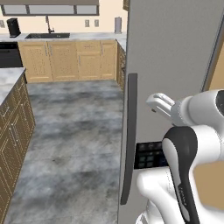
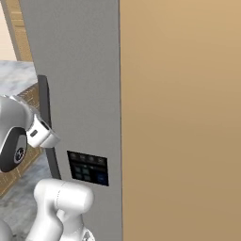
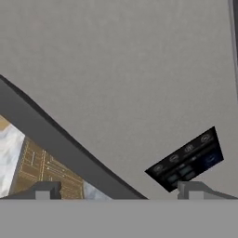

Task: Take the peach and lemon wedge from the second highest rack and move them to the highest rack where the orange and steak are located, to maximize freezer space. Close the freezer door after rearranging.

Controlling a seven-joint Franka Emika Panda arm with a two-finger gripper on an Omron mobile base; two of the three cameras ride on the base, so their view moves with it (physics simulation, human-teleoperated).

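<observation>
Fingers (image 3: pixel 42 191) spread wide before freezer door (image 3: pixel 121 69) handle (image 3: pixel 60 142).

**Grey door, dark panel, tan wall**

The freezer door (image 2: pixel 80 70) stands flat and shut-looking, its dark handle (image 2: pixel 47 127) along its left edge. A dark control panel (image 2: pixel 88 168) sits low on it. A plain tan panel (image 2: pixel 181 117) adjoins on the right.

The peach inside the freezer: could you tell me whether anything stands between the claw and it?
Yes. The shut freezer door stands in the way. The open claw faces its grey panel, with the handle and the dark control panel close ahead.
</observation>
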